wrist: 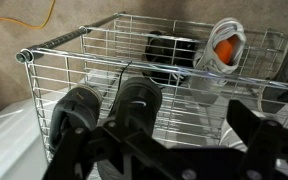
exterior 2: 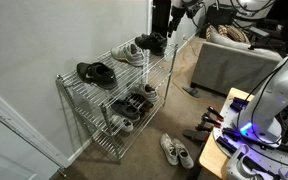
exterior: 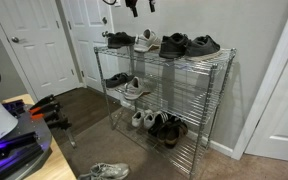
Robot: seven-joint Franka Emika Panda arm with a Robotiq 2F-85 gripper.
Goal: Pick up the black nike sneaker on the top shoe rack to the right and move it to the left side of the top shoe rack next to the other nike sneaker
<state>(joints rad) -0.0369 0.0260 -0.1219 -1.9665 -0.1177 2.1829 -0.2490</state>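
Reaching is just starting. The gripper [exterior: 133, 8] is hanging high above the top shoe rack [exterior: 165, 59], with its fingers spread wide and holding nothing. The black nike sneaker [exterior: 174, 44] is sitting toward the right side. Next, I think, the gripper is needing to slide over and come down on that shoe.

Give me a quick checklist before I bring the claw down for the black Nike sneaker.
1. Claw open, empty: ok.
2. Target picked out: cannot tell; two black sneakers sit together at the top shoe rack's right end.
3. Claw over target: not ok; hangs high above the rack.
4. Room beside other nike sneaker: cannot tell; white-grey sneaker crowds it.
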